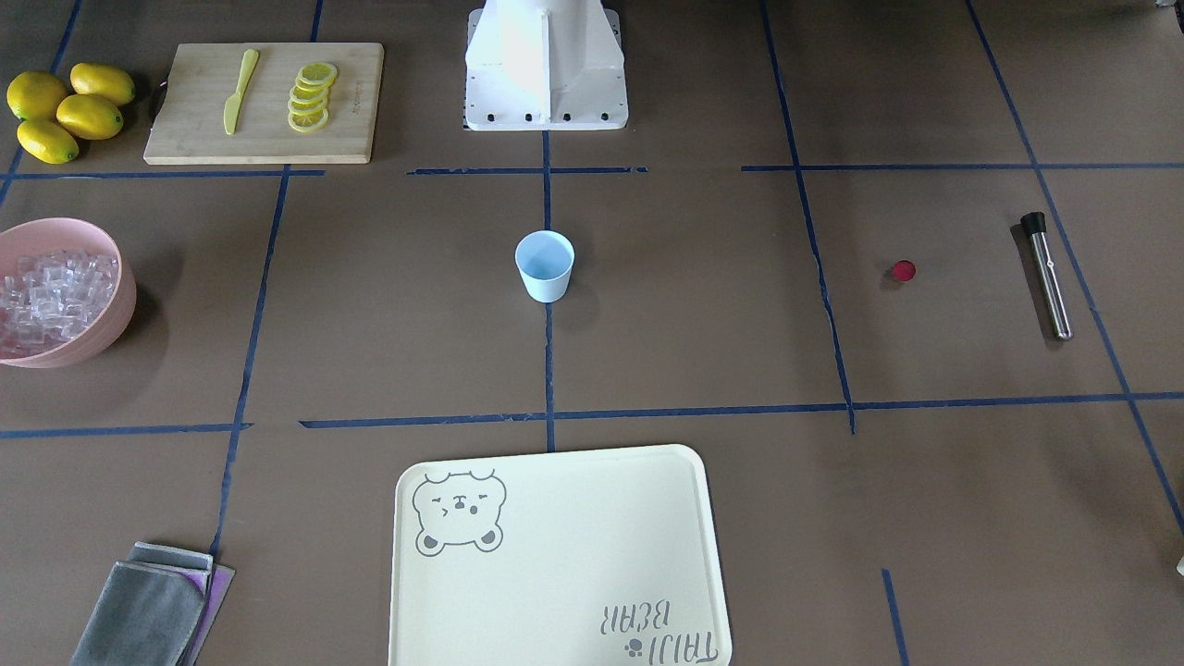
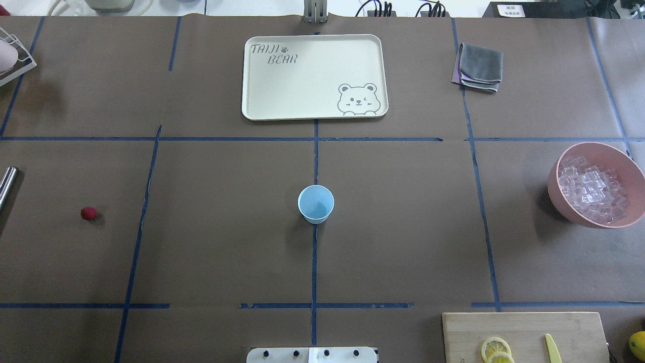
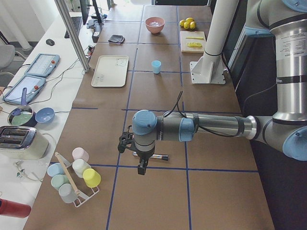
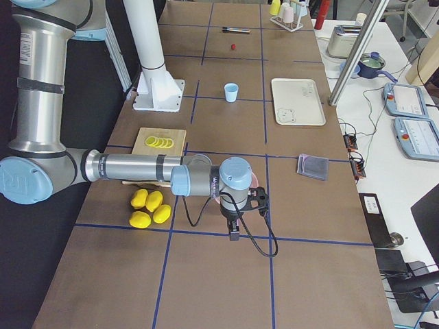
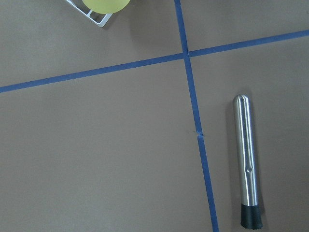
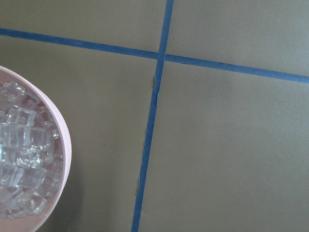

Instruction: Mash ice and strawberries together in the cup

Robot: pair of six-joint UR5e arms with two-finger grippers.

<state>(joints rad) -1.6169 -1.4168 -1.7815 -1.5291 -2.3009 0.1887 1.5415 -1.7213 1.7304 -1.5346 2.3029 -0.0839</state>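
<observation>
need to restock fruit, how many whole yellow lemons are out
4 whole yellow lemons in one tight cluster just off the end of the wooden cutting board: two nearer the robot, two farther. None appear hidden.

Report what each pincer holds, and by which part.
Nothing seen held: the muddler, strawberry and cup rest free on the table, the ice in the pink bowl.
</observation>
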